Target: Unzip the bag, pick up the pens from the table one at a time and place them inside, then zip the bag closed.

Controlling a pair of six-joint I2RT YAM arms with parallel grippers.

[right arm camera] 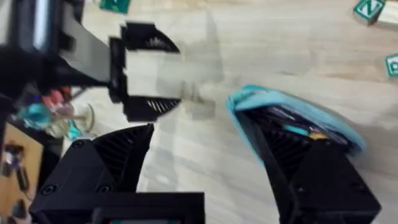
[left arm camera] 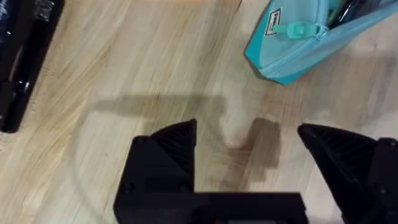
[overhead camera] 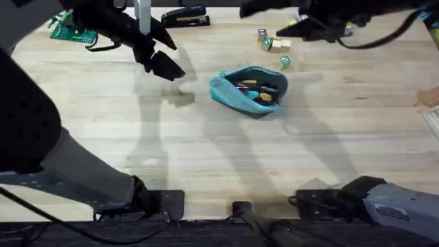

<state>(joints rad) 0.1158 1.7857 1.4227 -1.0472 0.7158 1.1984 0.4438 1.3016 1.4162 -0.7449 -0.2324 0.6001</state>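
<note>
Black stapler (overhead camera: 185,16) at the far edge, green circuit board (overhead camera: 70,30) at the far left corner, small wooden letter blocks (overhead camera: 273,44) with green and blue faces scattered just right of centre

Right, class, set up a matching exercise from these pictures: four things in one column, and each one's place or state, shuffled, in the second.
Things:
1. bag
2. stapler
3. left gripper
4. letter blocks

Places or states:
A. at the far edge of the table, beyond the left gripper
B. unzipped in the middle, pens inside
C. open and empty, left of the bag
D. scattered just beyond the bag

Pairs: 1-B, 2-A, 3-C, 4-D
</note>
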